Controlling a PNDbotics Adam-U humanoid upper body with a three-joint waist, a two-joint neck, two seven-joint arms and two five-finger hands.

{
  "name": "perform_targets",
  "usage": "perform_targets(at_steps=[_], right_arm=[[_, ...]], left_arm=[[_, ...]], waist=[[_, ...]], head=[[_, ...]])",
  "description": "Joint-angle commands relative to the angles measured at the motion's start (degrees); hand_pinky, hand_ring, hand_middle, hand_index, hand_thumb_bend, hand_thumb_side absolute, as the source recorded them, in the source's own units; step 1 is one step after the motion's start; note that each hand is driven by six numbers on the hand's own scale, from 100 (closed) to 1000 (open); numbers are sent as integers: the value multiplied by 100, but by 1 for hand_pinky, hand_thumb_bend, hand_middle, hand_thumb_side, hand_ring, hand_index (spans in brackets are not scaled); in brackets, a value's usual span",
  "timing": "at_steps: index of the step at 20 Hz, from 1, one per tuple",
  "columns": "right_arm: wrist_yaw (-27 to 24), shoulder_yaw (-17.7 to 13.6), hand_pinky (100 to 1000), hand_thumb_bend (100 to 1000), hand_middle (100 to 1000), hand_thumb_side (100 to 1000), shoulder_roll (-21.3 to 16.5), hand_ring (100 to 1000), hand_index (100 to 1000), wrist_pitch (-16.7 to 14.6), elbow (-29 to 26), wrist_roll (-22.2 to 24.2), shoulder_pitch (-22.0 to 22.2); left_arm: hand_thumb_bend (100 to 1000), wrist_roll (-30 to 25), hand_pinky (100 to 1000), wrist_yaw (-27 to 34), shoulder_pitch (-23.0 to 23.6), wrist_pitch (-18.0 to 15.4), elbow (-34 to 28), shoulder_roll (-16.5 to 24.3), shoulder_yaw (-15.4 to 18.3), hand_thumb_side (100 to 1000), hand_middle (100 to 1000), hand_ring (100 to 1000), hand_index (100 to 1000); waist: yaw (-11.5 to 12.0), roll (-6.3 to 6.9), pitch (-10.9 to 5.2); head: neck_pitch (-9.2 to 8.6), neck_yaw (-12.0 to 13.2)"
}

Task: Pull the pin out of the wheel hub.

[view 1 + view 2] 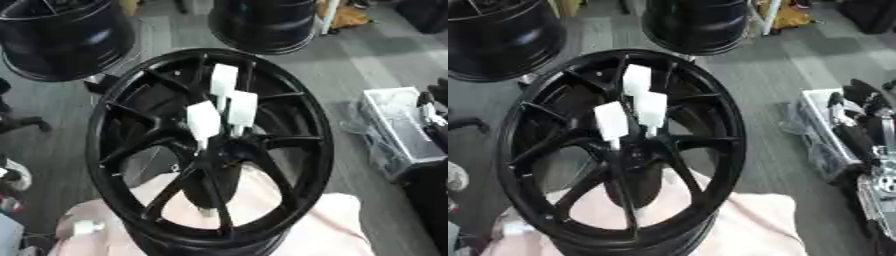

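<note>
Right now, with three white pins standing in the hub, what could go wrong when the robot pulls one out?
The white pins stand close together at the wheel hub's centre, so reaching for one might knock a neighbour. The hub lies on soft pink cloth, so a pull might shift or lift it.

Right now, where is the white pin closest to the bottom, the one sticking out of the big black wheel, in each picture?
Left eye view: the lowest white pin stands just left of centre, over the hub of the big black spoked wheel.
Right eye view: the same pin sits further left, again over the hub.
Shared landmark: the clear plastic box on the floor at the right.
</note>
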Motion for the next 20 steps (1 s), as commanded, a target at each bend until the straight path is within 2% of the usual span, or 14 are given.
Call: perform_targets(at_steps=[1,6,7,9,12,18,19,20], right_arm=[[-26,-75,716,189,770,405,-90,862,863,-6,-22,-36,-49],[-28,-82,716,187,770,405,-68,862,863,-11,-12,-36,-44],[-37,-83,716,185,769,407,-61,861,863,-12,-11,-37,-43],[-43,-84,716,195,770,406,-43,861,863,-15,-11,-37,-40],[-40,-67,716,184,770,407,-15,861,863,-25,-28,-15,-43],[-22,-43,717,184,773,407,27,863,864,-42,-93,15,-38],[-18,-38,718,277,772,380,34,863,864,-45,-109,25,-38],[-10,-26,718,183,774,405,43,862,864,-49,-127,42,-37]], left_arm=[[729,174,799,243,130,193,-326,134,370,560,794,739,855],[649,650,770,939,609,545,-1041,-28,932,565,737,684,816],[585,750,761,1098,693,600,-1199,-100,1039,583,706,658,797],[562,1066,755,1614,914,711,-1626,-353,1359,603,692,644,785],[533,1655,752,2209,1214,939,-2299,-777,1792,584,680,637,775],[526,2752,750,3085,1554,1412,-3437,-1640,2363,574,682,644,768],[526,2874,751,3186,1599,1530,-3556,-1740,2403,574,682,652,768],[529,2973,752,3277,1624,1614,-3696,-1884,2456,584,686,650,768]], waist=[[25,1,-56],[59,-40,-63],[65,-50,-62],[84,-82,-60],[105,-135,-57],[149,-202,-63],[154,-206,-63],[161,-215,-67]], head=[[-30,-23],[-52,-32],[-53,-34],[-61,-51],[-64,-49],[-69,-35],[-72,-36],[-70,-35]])
